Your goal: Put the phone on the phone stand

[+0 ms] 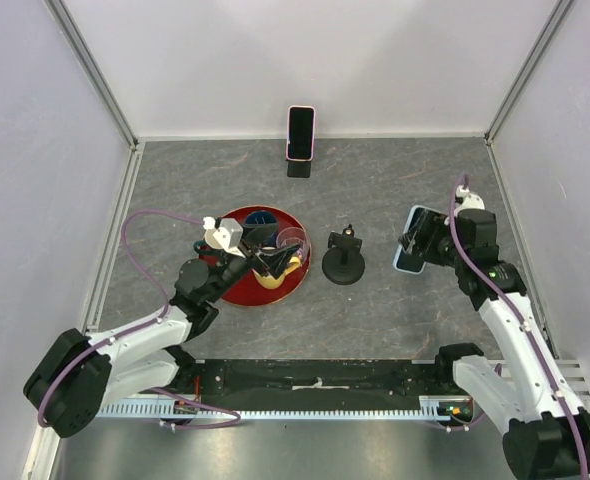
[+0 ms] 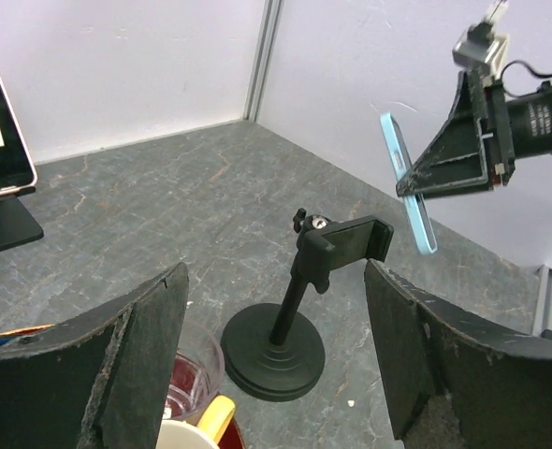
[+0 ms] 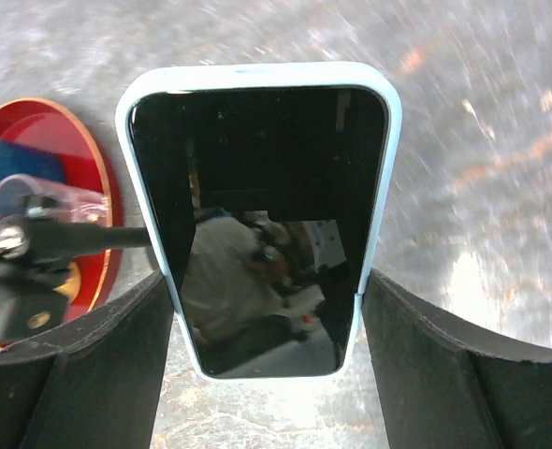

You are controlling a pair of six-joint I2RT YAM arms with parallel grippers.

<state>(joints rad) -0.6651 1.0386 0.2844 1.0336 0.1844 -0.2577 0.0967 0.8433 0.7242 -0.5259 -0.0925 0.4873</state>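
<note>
Blue phone (image 3: 262, 187) near-upright, screen facing pincer (image 3: 267, 281)

The top external camera looks steeply down from above and behind the 2 arm bases, far enough off to take in the whole table (image 1: 395, 310) and 3 walls. The left wrist camera sits low, facing across the table toward the right wall, with the phone stand (image 2: 285, 318) close ahead. The right wrist camera looks down at the table from very near the phone (image 3: 262, 215), which fills its middle. All 3 views share the phone stand and that phone.
</note>
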